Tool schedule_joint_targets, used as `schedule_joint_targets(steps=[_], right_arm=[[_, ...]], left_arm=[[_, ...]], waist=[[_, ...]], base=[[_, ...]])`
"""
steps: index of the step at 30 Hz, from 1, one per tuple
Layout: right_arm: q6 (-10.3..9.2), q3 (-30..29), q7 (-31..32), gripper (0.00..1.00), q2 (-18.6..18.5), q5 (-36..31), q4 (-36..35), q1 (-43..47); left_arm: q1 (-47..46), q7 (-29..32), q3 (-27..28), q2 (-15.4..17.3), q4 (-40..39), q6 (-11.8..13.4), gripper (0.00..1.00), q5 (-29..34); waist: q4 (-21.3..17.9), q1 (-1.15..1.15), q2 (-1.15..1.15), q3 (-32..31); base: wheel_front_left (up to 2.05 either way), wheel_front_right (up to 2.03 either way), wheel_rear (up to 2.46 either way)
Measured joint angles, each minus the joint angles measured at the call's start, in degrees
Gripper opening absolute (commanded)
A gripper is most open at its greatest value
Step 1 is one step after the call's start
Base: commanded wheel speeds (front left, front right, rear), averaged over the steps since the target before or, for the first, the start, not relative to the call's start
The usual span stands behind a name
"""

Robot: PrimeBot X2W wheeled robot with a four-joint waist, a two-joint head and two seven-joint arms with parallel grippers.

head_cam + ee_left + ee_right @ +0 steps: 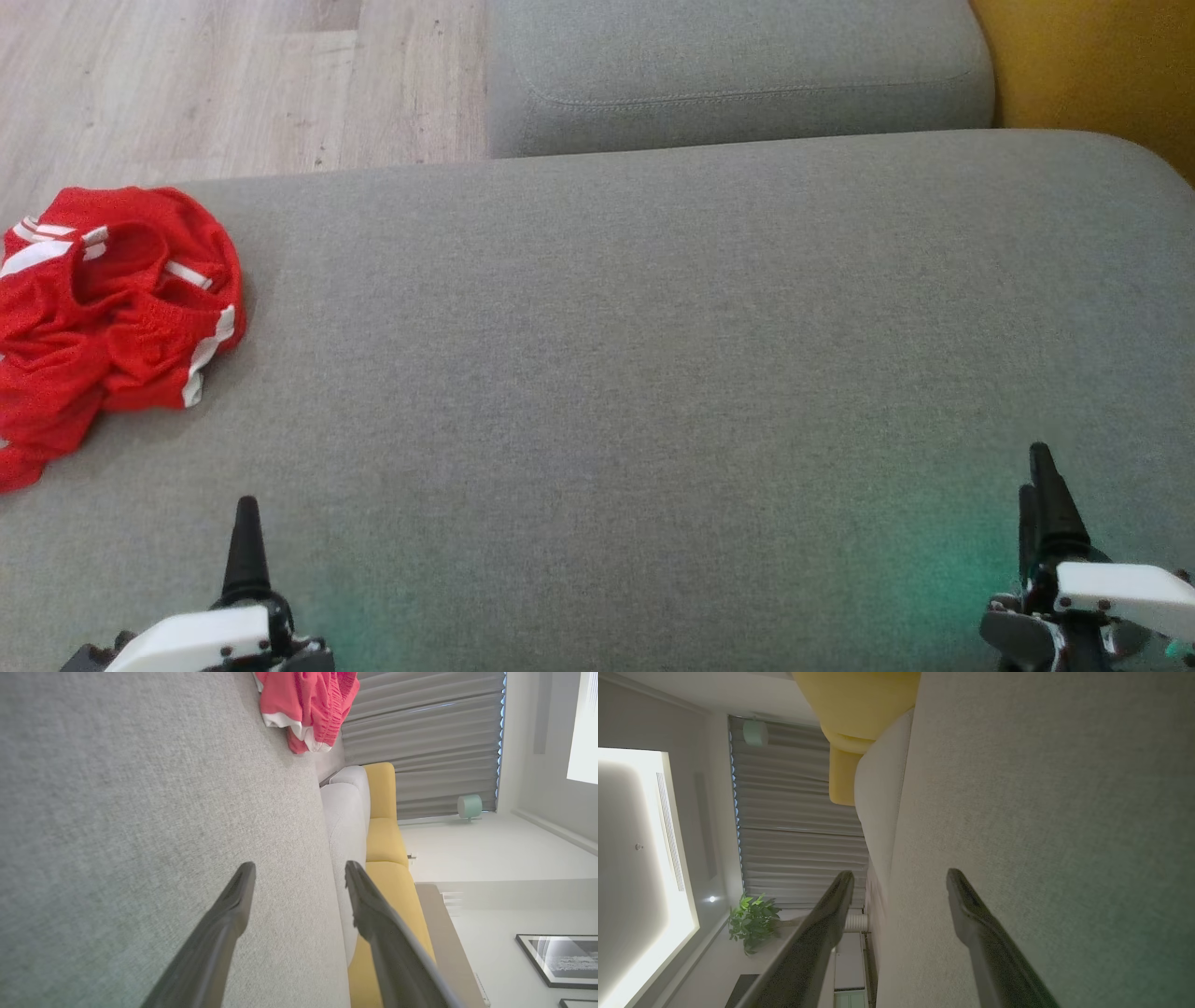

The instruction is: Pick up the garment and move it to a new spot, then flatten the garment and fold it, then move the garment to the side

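The red shorts lie crumpled in a heap at the far left of the grey sofa cushion, white stripes showing, well apart from both arms. The left gripper and right gripper hover low over bare fabric, jaws spread wide and holding nothing (a ready stance, I judge). The left one is nearer, so it likely makes the pick. The bare middle of the cushion leaves room for flattening.
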Motion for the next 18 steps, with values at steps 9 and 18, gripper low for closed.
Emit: schedule_joint_targets(steps=[9,18], right_arm=[[0.00,1.6,-1.2,1.00,0.0,-8.4,-2.5,0.0],[0.00,3.3,-2.8,1.00,0.0,-16.7,-4.4,0.2]], left_arm=[[0.0,-1.2,-1.9,0.0,-1.9,0.8,1.00,7.3],[0.3,-2.8,-3.4,0.0,-3.3,1.2,1.00,17.9]], waist=[[0.1,0.00,0.00,-0.1],[0.1,0.00,0.00,-0.2]], base=[[0.00,0.00,0.00],[0.00,0.00,0.00]])
